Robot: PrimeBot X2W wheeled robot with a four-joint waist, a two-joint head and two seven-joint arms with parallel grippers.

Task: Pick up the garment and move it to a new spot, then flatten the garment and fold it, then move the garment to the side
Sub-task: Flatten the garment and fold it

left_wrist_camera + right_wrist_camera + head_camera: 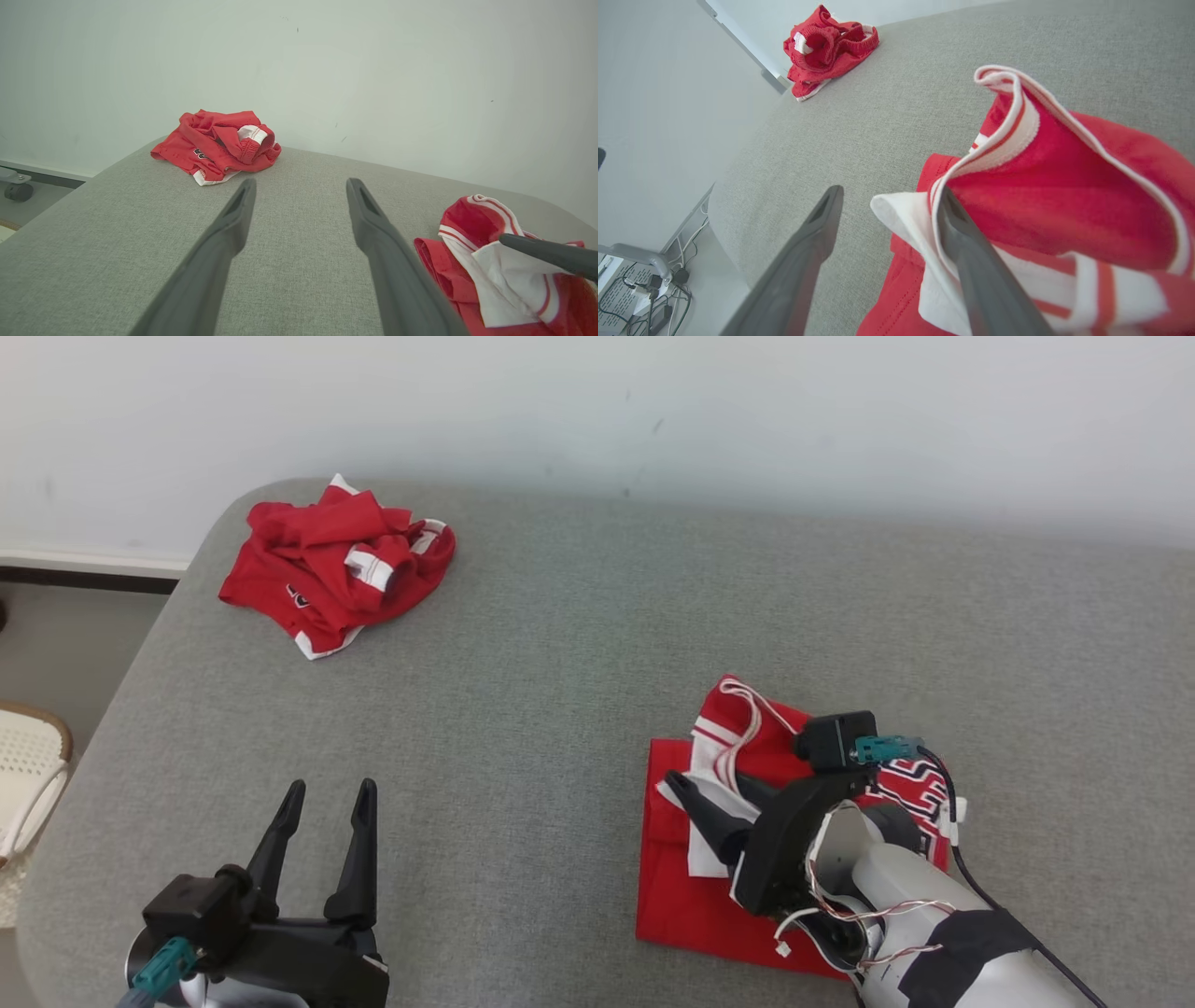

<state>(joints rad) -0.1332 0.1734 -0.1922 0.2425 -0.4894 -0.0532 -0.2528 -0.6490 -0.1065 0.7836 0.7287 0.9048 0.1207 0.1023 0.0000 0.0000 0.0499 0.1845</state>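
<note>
Closest to the head camera, the left gripper point(331, 789) hovers over the near left part of a gray cushion point(560, 709), its two dark fingers spread wide and holding nothing; the left wrist view shows the same gripper point(301, 184) with bare gray fabric between and beneath its fingers. At the near right, the right gripper point(724, 798) sits over the garment point(672, 896), a red piece with white and red striped trim and a white inner layer, partly folded on the cushion's near right area. In the right wrist view that gripper point(889, 193) also has its fingers apart: one finger lies against the garment point(1064, 196), where a trimmed edge stands up in a loose curl beside it, while the other finger is over plain cushion, so nothing is pinched between them. From the left wrist view the garment point(467, 219) lies just right of the left gripper's fingers, with one dark finger of the right gripper reaching across its white part. A second garment point(327, 569), red and crumpled, sits well apart at the far left corner of the cushion, near the pale wall point(653, 392). Off the cushion's left edge stands a white lattice basket point(28, 756) with a brown rim; I cannot tell what it holds.
</note>
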